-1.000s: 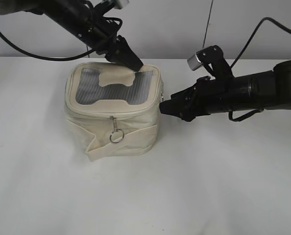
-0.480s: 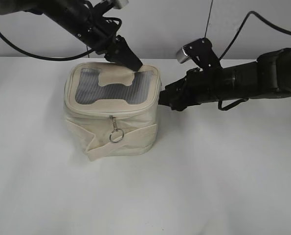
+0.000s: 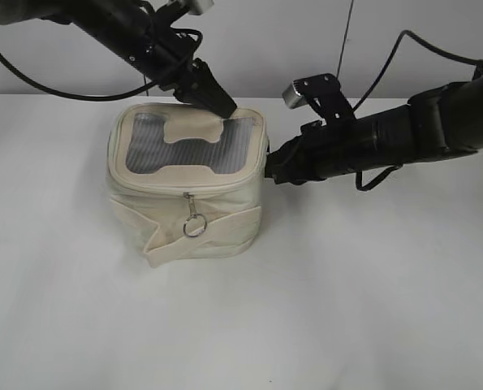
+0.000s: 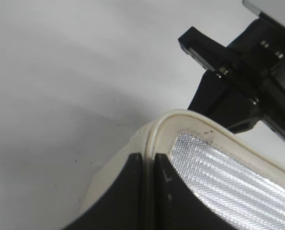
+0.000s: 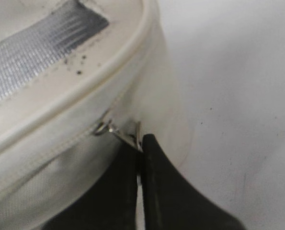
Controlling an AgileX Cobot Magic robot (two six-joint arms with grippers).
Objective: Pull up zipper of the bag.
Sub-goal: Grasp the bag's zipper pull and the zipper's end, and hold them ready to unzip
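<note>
The cream boxy bag [image 3: 184,211] stands on the white table, grey mesh top with a cream H-shaped patch. Its zipper [image 3: 188,191] runs round the top rim, and one silver pull with a ring [image 3: 194,224] hangs on the front. My left gripper [image 3: 223,110] is shut on the bag's back rim piping [image 4: 149,148]. My right gripper [image 3: 267,166] is at the bag's right side, shut on a second silver zipper pull [image 5: 125,134] on the zip track [image 5: 51,143].
The white table [image 3: 347,284] stretches around the bag. A grey wall is behind. The right arm's black body [image 3: 387,138] lies low across the right side, with cables trailing.
My right arm has swung left and up along the bag's right side, closing in on the rim. The left gripper and bag have stayed put.
</note>
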